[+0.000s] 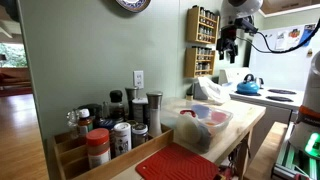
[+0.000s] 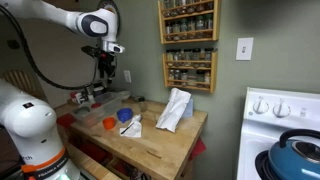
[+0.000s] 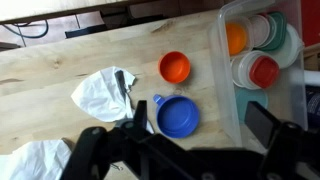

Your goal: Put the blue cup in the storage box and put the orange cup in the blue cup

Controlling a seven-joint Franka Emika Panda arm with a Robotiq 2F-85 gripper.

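Up close in the wrist view, the black gripper (image 3: 175,138) is hovering with its fingers (image 3: 272,130) spread wide, pinching nothing. Beneath it, the small blue plastic cup (image 3: 178,117) is sitting on the wooden table (image 3: 60,70), just beside the small red-orange plastic cup (image 3: 175,67), both outside the clear rectangular storage box (image 3: 222,60). In an exterior view, the gripper (image 1: 228,45) is hanging well above the storage box (image 1: 190,135). In an exterior view, the blue plastic cup (image 2: 125,115) and red-orange plastic cup (image 2: 108,123) are standing near a crumpled white bag (image 2: 175,108).
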